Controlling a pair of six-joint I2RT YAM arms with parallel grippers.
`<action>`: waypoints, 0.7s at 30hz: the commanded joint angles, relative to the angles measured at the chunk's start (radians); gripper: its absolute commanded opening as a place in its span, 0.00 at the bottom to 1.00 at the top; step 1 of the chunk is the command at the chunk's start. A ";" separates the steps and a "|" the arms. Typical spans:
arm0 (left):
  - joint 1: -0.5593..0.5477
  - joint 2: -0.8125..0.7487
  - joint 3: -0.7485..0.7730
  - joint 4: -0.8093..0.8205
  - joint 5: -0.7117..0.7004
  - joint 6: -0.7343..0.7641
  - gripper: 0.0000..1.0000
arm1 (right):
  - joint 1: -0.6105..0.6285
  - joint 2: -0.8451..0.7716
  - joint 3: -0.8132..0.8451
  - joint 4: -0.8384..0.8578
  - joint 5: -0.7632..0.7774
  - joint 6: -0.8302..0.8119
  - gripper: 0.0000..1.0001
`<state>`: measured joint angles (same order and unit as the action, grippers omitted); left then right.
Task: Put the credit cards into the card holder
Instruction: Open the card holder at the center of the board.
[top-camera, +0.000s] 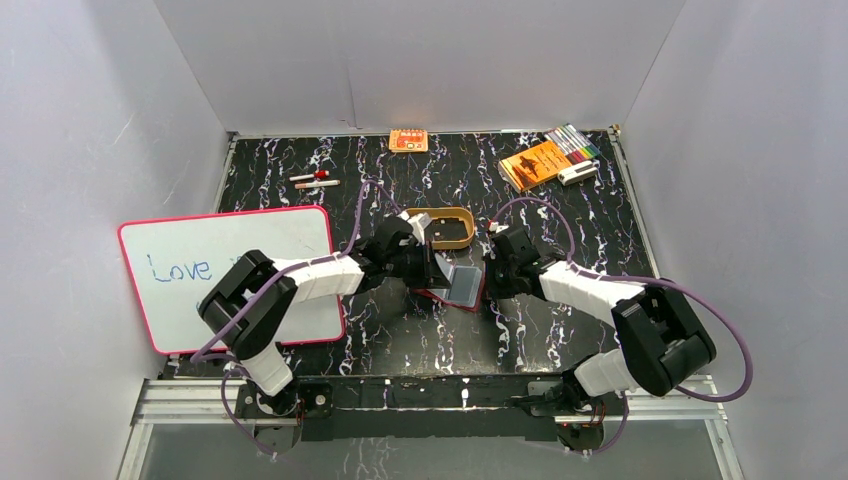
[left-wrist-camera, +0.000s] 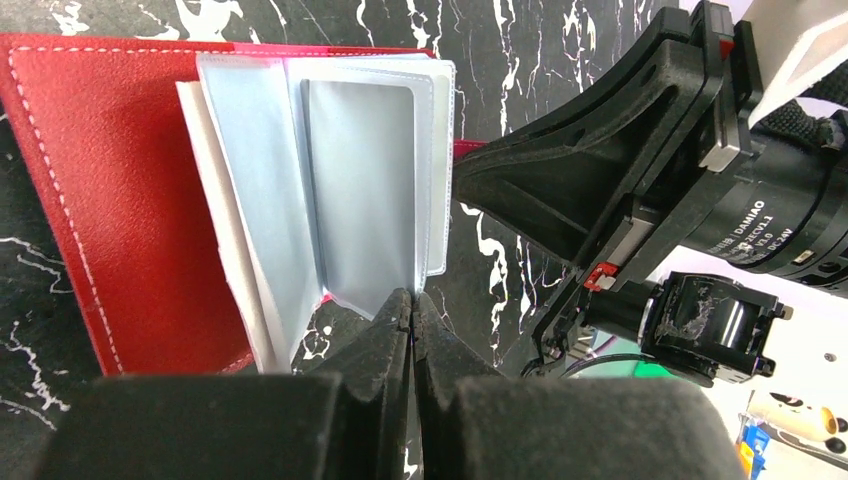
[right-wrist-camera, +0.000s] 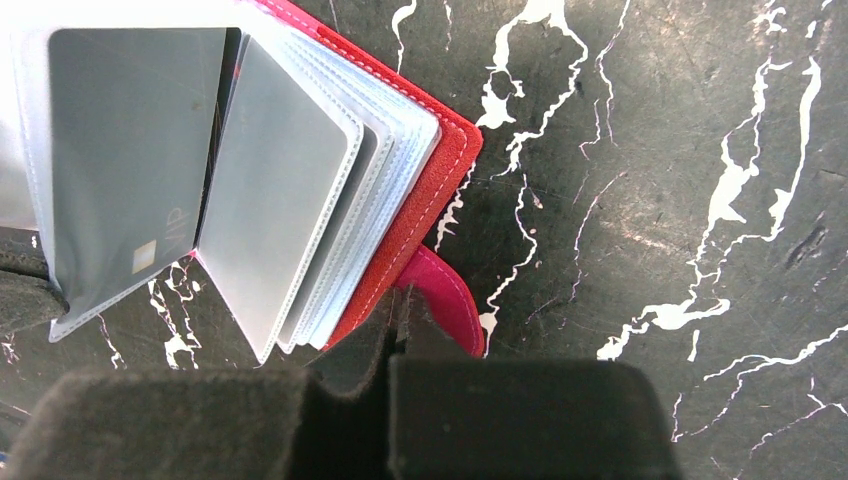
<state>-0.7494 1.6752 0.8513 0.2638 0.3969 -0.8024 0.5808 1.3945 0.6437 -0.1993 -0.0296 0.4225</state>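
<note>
Card holder (top-camera: 455, 290): open at the centre of the tabletop (top-camera: 400, 340), between your two tools.
Left tool (left-wrist-camera: 410, 310): closed, tips at the near edge of a clear sleeve (left-wrist-camera: 437, 170), whose long side runs straight away.
Right tool (right-wrist-camera: 400, 310): closed by the snap tab (right-wrist-camera: 455, 300); whether it grips, you cannot tell.
Views: only the right wrist shows a sleeved credit card (right-wrist-camera: 130, 150) with its chip.

On the left, the whiteboard (top-camera: 230, 235) carries "Love" in blue handwriting, and an arm covers whatever follows. A black motor housing (left-wrist-camera: 770, 215) on the right arm reads "DAMIAO". The pale lettering on the grey credit card (right-wrist-camera: 130, 150) is too faint to read.
</note>
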 joint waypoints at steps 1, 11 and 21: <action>-0.001 -0.060 -0.053 -0.072 -0.091 0.001 0.00 | 0.000 -0.006 -0.021 0.025 -0.012 -0.016 0.00; -0.002 -0.243 -0.215 -0.149 -0.219 -0.061 0.00 | 0.001 -0.039 -0.010 0.044 -0.083 -0.025 0.00; -0.003 -0.343 -0.165 -0.294 -0.283 -0.022 0.12 | 0.001 -0.066 -0.018 0.048 -0.113 -0.010 0.00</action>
<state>-0.7494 1.4170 0.6212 0.0669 0.1661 -0.8558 0.5800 1.3640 0.6380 -0.1787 -0.1207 0.4122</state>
